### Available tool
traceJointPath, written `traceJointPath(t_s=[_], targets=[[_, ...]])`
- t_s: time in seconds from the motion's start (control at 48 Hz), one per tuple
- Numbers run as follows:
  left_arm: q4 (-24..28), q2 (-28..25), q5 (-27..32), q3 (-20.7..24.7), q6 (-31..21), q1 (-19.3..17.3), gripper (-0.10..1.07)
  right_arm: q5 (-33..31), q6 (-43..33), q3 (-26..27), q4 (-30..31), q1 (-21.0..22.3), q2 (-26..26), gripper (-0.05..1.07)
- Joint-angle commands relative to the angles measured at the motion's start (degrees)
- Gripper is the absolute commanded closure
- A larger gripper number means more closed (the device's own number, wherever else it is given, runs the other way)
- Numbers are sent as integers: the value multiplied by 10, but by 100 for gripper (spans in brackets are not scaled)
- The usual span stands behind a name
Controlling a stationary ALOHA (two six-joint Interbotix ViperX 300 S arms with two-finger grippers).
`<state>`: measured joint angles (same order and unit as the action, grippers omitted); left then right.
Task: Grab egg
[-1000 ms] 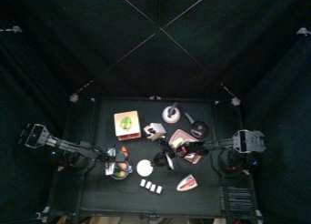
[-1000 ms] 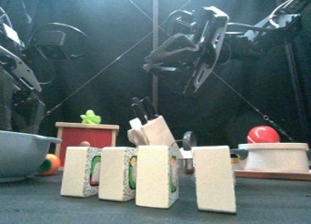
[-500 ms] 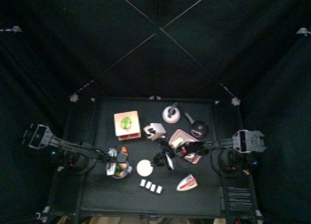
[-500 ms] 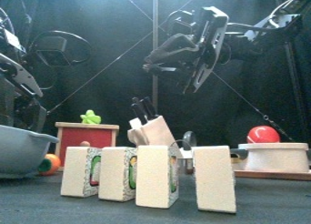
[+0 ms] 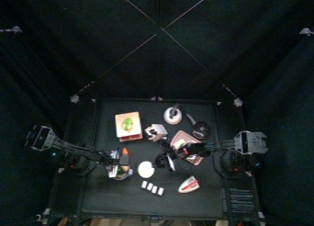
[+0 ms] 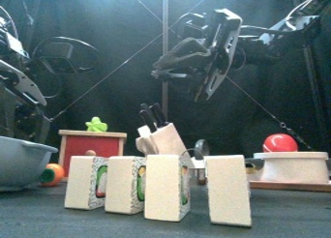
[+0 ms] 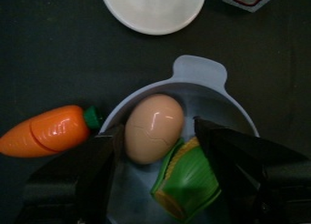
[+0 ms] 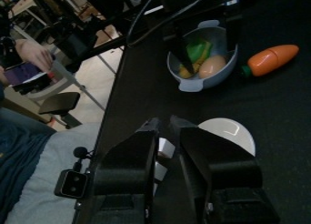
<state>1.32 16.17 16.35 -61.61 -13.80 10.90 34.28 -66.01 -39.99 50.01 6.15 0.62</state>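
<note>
The tan egg [image 7: 155,127] lies in a grey bowl [image 7: 201,71] beside a green toy [image 7: 183,176]. My left gripper [image 7: 158,164] hangs right over the bowl, its jaws open on either side of the egg and not touching it. In the top view the left gripper [image 5: 113,160] is over the bowl [image 5: 120,168] at the table's front left. The right wrist view also shows the egg [image 8: 214,68] in the bowl [image 8: 202,35]. My right gripper [image 8: 170,164] is open and empty, held high over the table's middle [image 6: 195,53].
An orange carrot [image 7: 49,135] lies just outside the bowl, and a white plate [image 7: 152,7] lies beyond it. Several white cartons [image 6: 165,187] stand along the front edge. A red box [image 6: 91,142] and a white dish with a red ball [image 6: 281,143] stand behind. A person [image 8: 31,68] sits beyond the table's front edge.
My left arm has shifted a little over the bowl. The right arm has stayed still.
</note>
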Motion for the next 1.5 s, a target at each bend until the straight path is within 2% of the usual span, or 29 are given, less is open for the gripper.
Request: traceJointPath(t_s=[0.0,0.5,0.771,0.917,1.167,1.479], targets=[[-3,-6,11,-5,-2,0,1,4,1,10,-2,2,-9,41],[-2,-27,18,-3,-2,-1,3,4,1,10,-2,2,-5,41],[-3,-25,18,1,-1,0,17,4,1,9,-2,2,-5,41],[-3,-11,25,10,-1,6,21,4,0,7,-2,2,-5,41],[-3,36,77,38,-2,21,21,4,0,8,-2,1,-5,41],[-4,71,83,39,-3,29,21,4,0,7,-2,-2,-8,41]])
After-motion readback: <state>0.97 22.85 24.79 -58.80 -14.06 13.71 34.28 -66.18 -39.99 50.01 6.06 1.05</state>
